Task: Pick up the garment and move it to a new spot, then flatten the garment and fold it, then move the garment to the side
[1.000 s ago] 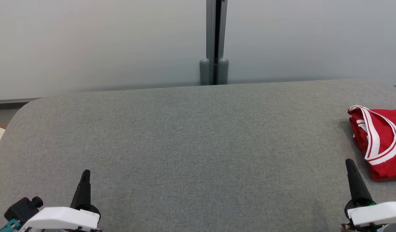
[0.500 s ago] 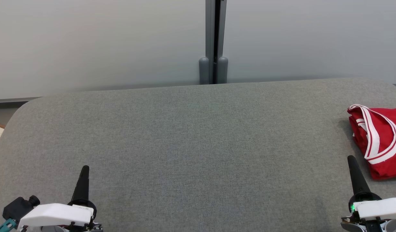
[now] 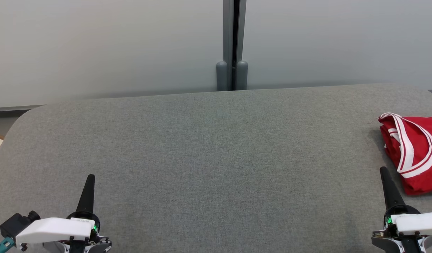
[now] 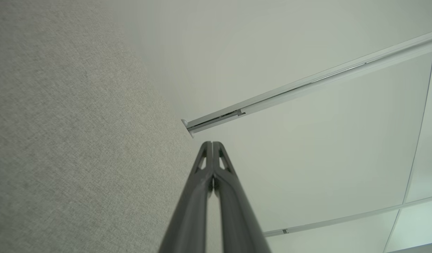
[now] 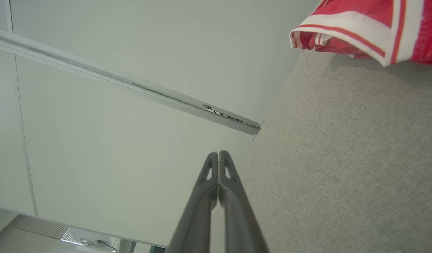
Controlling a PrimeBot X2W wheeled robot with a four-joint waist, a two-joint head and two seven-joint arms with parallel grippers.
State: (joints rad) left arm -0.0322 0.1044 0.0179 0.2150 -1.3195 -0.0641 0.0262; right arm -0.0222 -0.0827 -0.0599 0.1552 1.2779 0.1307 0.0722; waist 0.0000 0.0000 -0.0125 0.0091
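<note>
Both arms are low at the near edge of the grey worktop (image 3: 216,158), well apart, one at each near corner. The left arm (image 3: 54,227) shows its white wrist housing at the near left, with its dark fingers (image 3: 87,196) reaching away towards the far wall (image 3: 96,45) and leaning slightly rightward. The left jaws are pressed fully together, tip to tip, with nothing between them; the left wrist view confirms this, the closed tips lying level above bare cloth. The right arm (image 3: 418,223) mirrors that pose at the near right, its fingers (image 3: 390,191) pointing away and leaning slightly leftward. The right jaws are likewise closed tight and empty. The garment (image 3: 418,154), red with white-and-red striped trim, lies folded flat on the worktop at its right side, just beyond and to the right of the right fingertips and not touching them. Its visible part runs near to far, the trimmed opening turned towards the worktop's middle and the far-left corner raised in a small fold. Its right portion is cut off by the head view's edge, so the full long axis cannot be judged.
</note>
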